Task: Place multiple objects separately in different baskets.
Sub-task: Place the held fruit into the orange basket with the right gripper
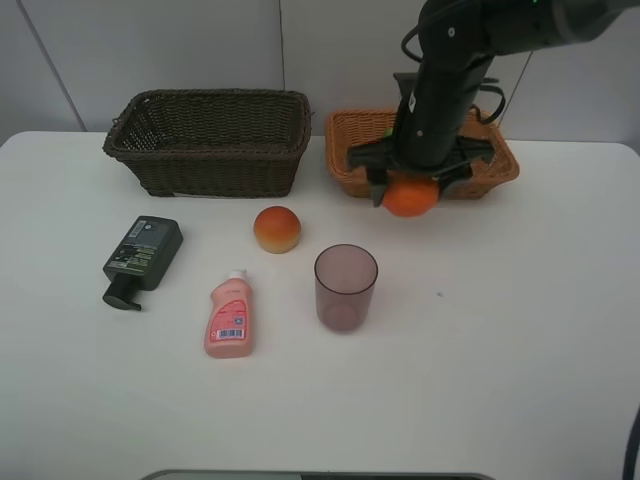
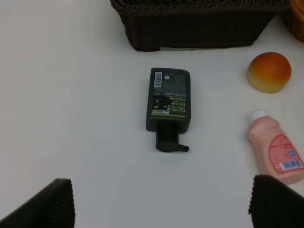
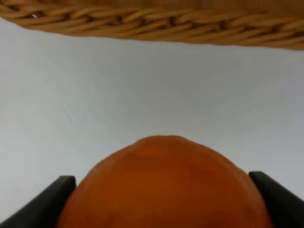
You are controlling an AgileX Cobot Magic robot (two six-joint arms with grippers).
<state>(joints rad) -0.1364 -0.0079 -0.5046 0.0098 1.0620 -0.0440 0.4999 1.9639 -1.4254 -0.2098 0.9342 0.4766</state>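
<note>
So the orange (image 1: 410,198) is gripped just in front of the tan basket (image 1: 500,165), dark basket (image 1: 210,150) beside it, with the peach (image 1: 277,229), upright tumbler (image 1: 345,290), and flat-lying pink bottle (image 1: 229,318) and pump bottle (image 1: 143,255) out front.

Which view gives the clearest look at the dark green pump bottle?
The left wrist view: the pump bottle lies whole and centred, label and barcode visible. Exterior high shows it whole but smaller; the right wrist view misses it.

I'm in a robot lab setup: my black arm (image 1: 447,90) reaches over a bare white table (image 1: 520,350), plain pale wall panels (image 1: 150,45) at the far side.
</note>
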